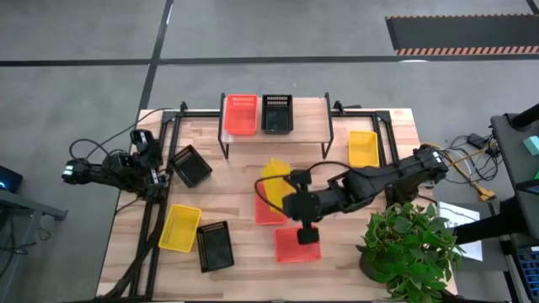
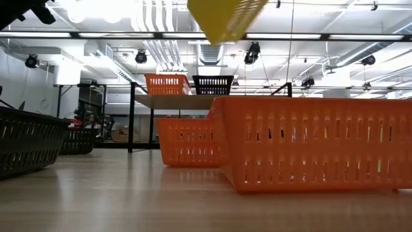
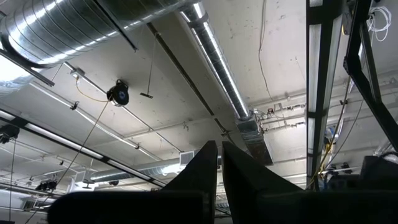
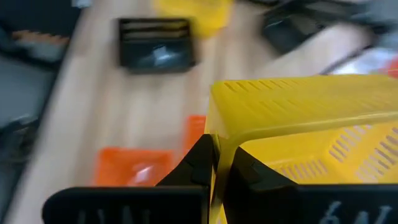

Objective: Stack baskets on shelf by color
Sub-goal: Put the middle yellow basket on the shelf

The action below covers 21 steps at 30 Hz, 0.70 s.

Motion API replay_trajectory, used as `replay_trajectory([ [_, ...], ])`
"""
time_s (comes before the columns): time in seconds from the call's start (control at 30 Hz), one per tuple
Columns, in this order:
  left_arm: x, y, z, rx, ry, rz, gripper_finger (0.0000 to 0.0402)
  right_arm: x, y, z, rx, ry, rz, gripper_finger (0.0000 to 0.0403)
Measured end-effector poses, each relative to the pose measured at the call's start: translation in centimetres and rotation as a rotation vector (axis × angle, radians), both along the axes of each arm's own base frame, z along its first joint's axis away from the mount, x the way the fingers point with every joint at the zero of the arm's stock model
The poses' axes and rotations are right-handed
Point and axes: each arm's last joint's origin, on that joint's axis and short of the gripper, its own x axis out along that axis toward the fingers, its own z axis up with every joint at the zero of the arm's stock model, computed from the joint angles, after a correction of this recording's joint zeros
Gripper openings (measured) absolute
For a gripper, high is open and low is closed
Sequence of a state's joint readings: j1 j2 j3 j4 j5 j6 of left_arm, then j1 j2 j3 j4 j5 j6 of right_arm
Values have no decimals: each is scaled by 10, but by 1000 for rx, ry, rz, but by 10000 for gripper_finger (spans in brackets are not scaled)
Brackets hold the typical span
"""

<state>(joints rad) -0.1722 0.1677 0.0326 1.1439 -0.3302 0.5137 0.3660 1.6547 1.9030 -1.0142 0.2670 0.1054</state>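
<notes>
Right gripper [image 4: 214,163] clamped on the rim of a yellow basket [image 4: 311,143], raised above the middle of the wooden table [image 1: 244,168]. Grey floor all around, ducts and lamps overhead. On the shelf [image 1: 312,118], a red basket [image 1: 241,114] beside a black basket [image 1: 277,114]. Slotted sides, shallow, rectangular. Below the lifted one, two more red baskets [image 1: 296,245], one partly hidden under the arm. Left gripper [image 3: 217,163] pointed at the ceiling off the table's left edge, fingers together.

The right arm reaches over the desk's middle, its right gripper [image 4: 216,163] pinched on a yellow basket's [image 4: 311,124] rim. The left gripper [image 3: 217,163], fingers together, waits folded at the desk's left edge.
</notes>
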Motion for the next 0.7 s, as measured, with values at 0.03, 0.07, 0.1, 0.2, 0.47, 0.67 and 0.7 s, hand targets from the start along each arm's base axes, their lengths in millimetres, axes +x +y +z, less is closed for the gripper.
replay_trajectory([
  [0.03, 0, 0, 0, 0, 0, 0, 8, 0, -3, 4, -43, -18, -23, 8],
  [0.07, 0, 0, 0, 0, 0, 0, 8, -1, -6, 8, -79, -33, -51, 8],
  [0.1, 0, 0, 0, 0, 0, 0, 8, -1, -9, 12, -115, -46, -86, 8],
  [0.2, 0, 0, 0, 0, 0, 0, 8, -3, -25, 17, -217, -50, -205, 8],
  [0.47, 0, 0, 0, 0, 0, 0, 8, 1, -96, 3, -283, 124, -410, 8],
  [0.67, 0, 0, 0, 0, 0, 0, 8, -8, -148, -12, -266, 336, -434, 8],
  [0.7, 0, 0, 0, 0, 0, 0, 8, -9, -155, -14, -248, 355, -430, 8],
])
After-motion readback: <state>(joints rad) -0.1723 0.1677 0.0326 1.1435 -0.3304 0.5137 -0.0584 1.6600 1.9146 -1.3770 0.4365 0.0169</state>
